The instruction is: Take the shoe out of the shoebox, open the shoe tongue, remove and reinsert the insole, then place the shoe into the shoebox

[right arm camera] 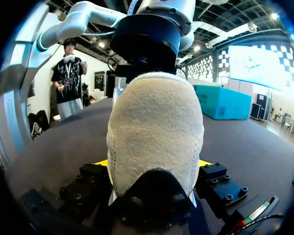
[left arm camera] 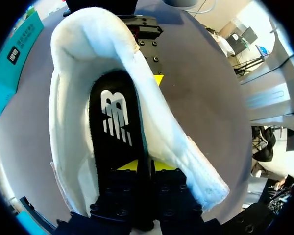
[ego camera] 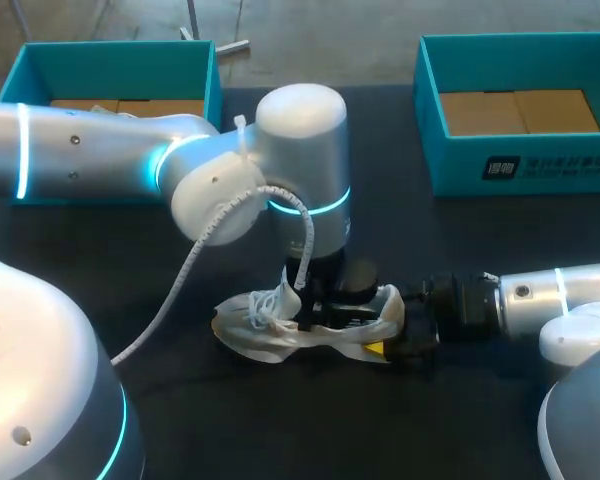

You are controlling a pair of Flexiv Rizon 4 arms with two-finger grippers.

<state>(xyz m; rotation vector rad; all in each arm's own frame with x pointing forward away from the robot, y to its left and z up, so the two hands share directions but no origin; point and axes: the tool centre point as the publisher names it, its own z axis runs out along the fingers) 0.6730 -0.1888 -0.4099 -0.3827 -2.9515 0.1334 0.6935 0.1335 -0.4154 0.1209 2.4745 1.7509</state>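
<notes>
- Left gripper: fingers drawn narrow, yellow tips nearly together. They reach down into the shoe's opening from above. The thin raised edge of the insole runs between the tips and is pinched there.
- Insole: black, with a white mark on its upper face. It lies along the inside of the shoe, ahead of the left gripper, with its far end toward the heel.
- Right gripper: fingers set wide, one yellow tip on each side of the heel, both pressed against it. The heel is clamped between them.
- Shoe: white, with a padded collar. It rests on the table near the middle, heel toward the right gripper and toe pointing the other way. The left gripper stands directly over its opening.
- Laces: white, loose and bunched at the toe end, just beside the left gripper.
- Left arm: comes in across the far left of the table and turns down over the shoe.
- Right arm: comes in low and level from the right, in line with the shoe.
- Far-left shoebox: teal, open, well apart from the shoe.
- Far-right shoebox: teal, open, also well apart from the shoe.
</notes>
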